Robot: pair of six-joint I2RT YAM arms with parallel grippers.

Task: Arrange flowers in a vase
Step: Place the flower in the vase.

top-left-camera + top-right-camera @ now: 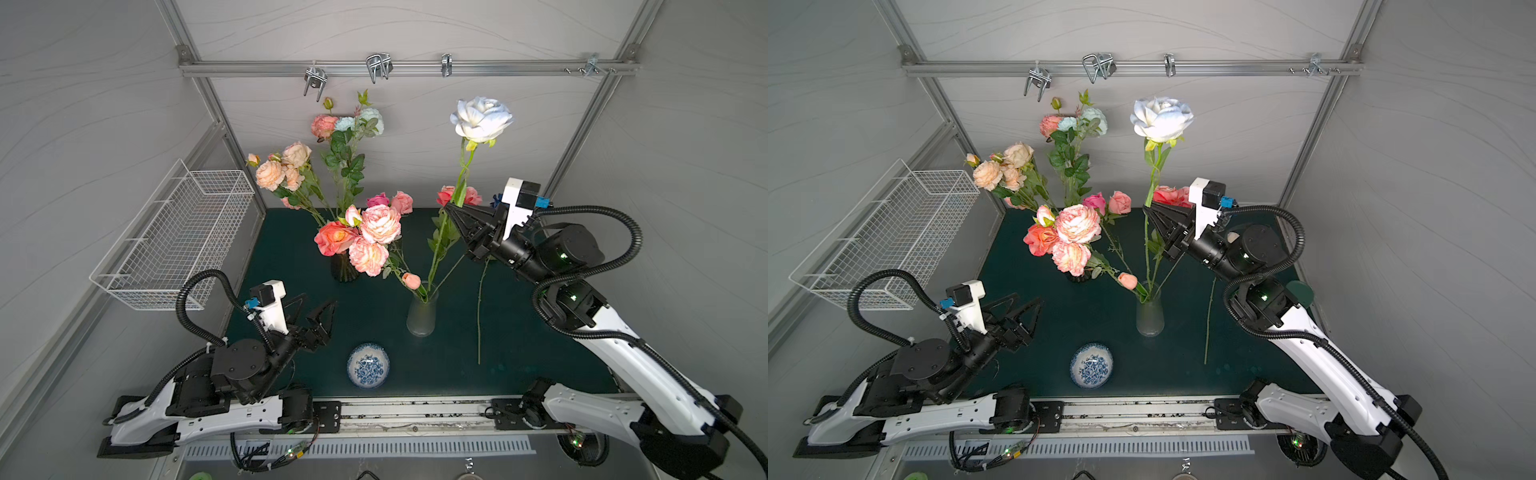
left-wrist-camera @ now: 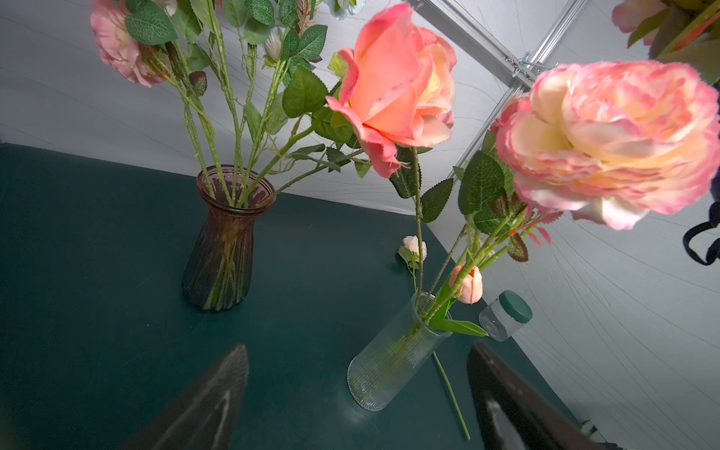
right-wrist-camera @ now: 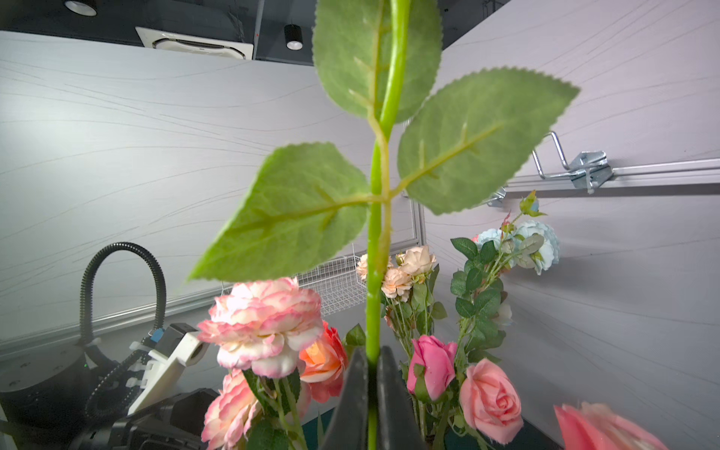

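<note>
the right gripper is pinched tight on the green stem of a white rose, gripping it well below the head. in the right wrist view its 2 black fingers press against the stem, with 3 serrated leaves just above them. the rose stands nearly upright, its head the highest bloom in both top views. its lower stem slants down to the mouth of the clear ribbed vase; how far the tip sits inside the glass i cannot tell.

that vase stands near the middle of the dark green mat. it already holds a coral rose, 2 pink-and-cream blooms and a small salmon bud close to its rim. just to its right a bare green stem lies flat on the mat, apart from the glass. another coral head shows behind the right gripper at the mat's far edge.

left of the clear vase, a dark ribbed vase carries peach roses and pale blue roses on leafy stems.

the left gripper hangs low over the near left part of the mat, jaws spread wide with nothing between them. a blue-and-white bowl sits on the mat near the front edge. a clear jar with a green lid stands by the mat's right edge, and a white wire basket hangs on the left wall.
</note>
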